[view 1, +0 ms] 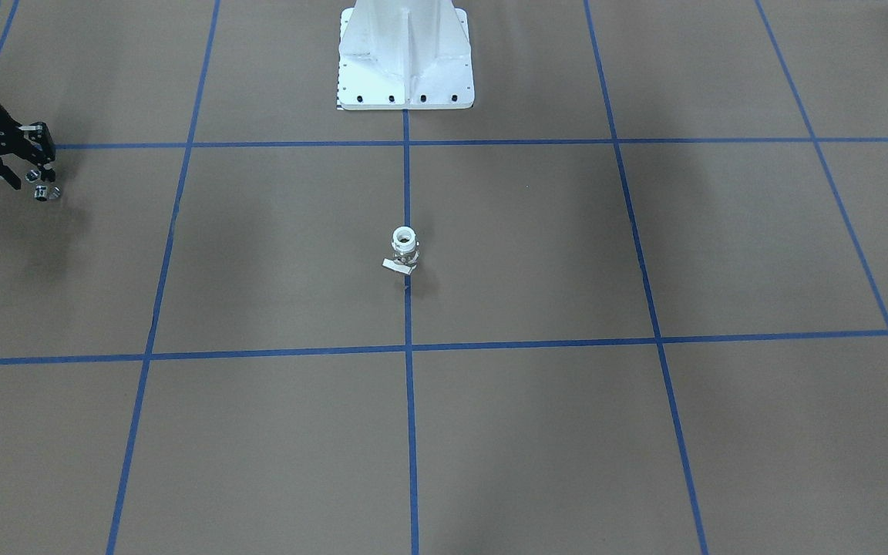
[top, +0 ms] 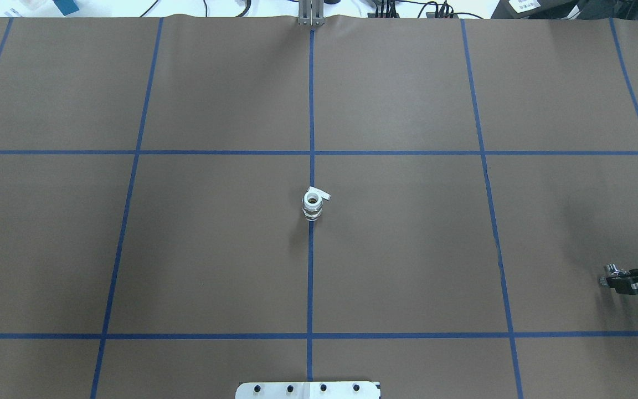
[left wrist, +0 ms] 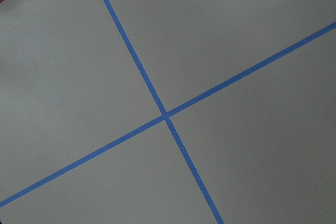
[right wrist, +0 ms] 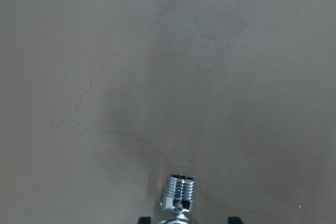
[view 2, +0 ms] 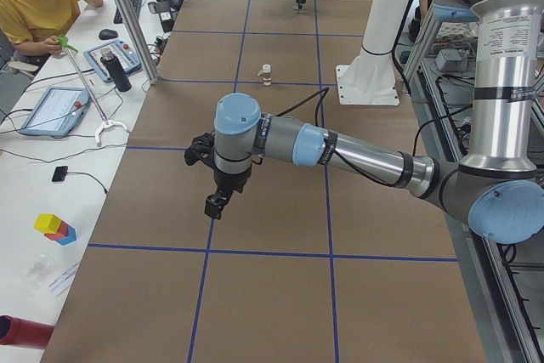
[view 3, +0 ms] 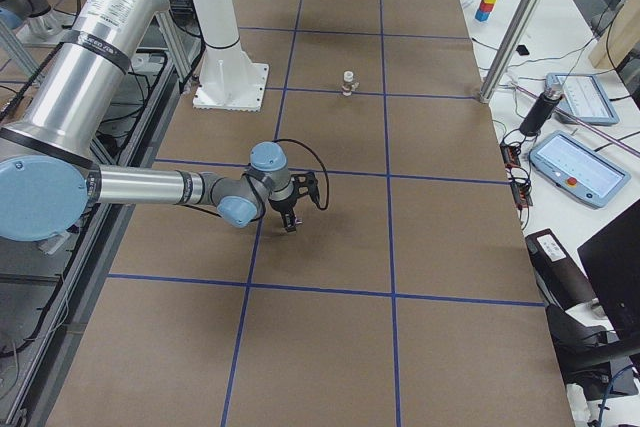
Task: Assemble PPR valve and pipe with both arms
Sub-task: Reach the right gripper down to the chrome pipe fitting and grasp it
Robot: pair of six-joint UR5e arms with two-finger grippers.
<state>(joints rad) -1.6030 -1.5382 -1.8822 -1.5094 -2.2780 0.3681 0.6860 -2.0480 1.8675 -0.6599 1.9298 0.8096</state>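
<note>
- Between the black fingertips of the right gripper (view 1: 35,176), the pipe (right wrist: 178,199) is sitting, not yet gripped. The jaws are sitting about half open around its shiny chrome body, and one threaded open end is pointing away from the wrist.
- Beneath that gripper, the pipe is resting on the brown worktop.
- Well apart from the right gripper, off toward the robot's left and farther forward, the PPR valve (top: 313,204) is standing upright on a blue tape line (top: 311,111). Its white collar is facing up and its flat pale tab is jutting from one side.
- Well apart from the valve on the other side, the left gripper (view 2: 214,203) is hovering above the worktop. It is showing only in a side view, so I cannot tell how far its jaws are parted.
</note>
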